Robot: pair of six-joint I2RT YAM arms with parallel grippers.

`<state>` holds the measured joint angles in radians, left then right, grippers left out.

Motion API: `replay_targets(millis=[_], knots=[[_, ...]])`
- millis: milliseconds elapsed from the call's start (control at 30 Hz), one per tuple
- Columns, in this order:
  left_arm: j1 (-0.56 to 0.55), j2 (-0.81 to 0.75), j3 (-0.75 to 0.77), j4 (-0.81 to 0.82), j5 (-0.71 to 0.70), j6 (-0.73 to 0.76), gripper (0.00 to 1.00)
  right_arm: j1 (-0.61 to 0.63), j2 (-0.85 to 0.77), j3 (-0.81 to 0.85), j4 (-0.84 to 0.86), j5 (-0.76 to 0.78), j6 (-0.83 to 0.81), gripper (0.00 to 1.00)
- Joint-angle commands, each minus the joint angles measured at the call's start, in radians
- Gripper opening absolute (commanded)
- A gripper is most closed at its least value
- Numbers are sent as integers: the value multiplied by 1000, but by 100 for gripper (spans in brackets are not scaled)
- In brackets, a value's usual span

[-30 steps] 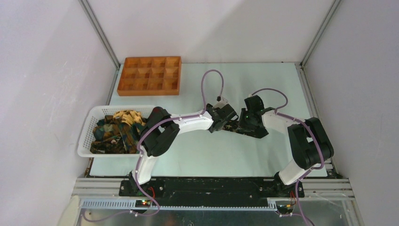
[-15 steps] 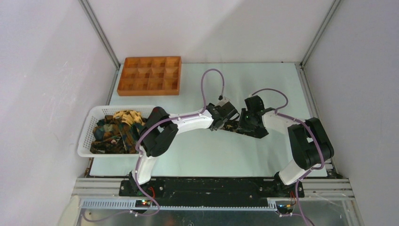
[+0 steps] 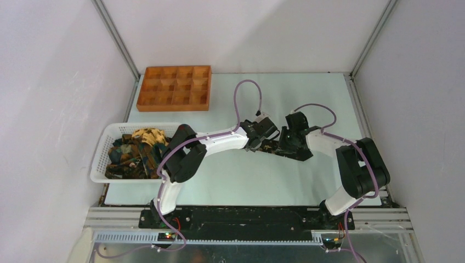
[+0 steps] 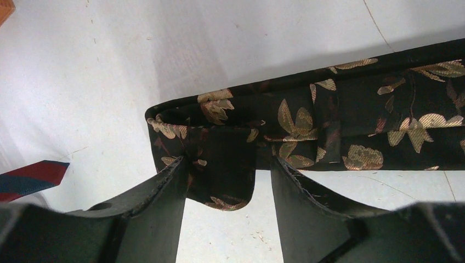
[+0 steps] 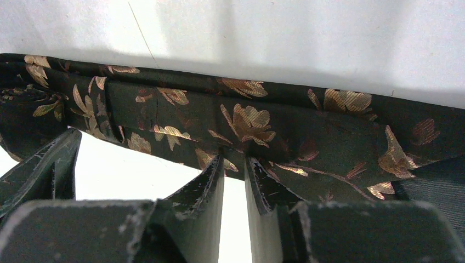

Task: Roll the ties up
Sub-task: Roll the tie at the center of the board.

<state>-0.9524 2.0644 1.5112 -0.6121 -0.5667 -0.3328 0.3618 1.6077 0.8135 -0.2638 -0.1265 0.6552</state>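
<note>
Tie (image 4: pixel 351 115): soft dark strip, gold woven leaves, flat on the counter (image 4: pixel 109 66), one end folded
Left gripper (image 4: pixel 222 164): parted, straddling the folded end
Right gripper (image 5: pixel 233 161): nearly closed, at tie's edge

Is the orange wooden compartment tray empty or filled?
Empty. In the top view, every compartment of the orange wooden tray shows only bare wood.
</note>
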Motion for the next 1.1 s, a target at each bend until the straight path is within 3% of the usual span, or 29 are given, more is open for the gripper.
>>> replay_targets(millis=[0,233,733,1067], knots=[[-7,-31,16,21,65,-34,62,-6,-39,-5,6,14,6,24],[-5,-71,17,10,34,-39,73,-5,-70,-5,18,9,5,25],[26,-276,-6,17,49,-47,77,-2,-140,-5,112,-40,31,35],[232,-579,-313,214,205,-161,80,113,-46,137,168,-129,114,44]])
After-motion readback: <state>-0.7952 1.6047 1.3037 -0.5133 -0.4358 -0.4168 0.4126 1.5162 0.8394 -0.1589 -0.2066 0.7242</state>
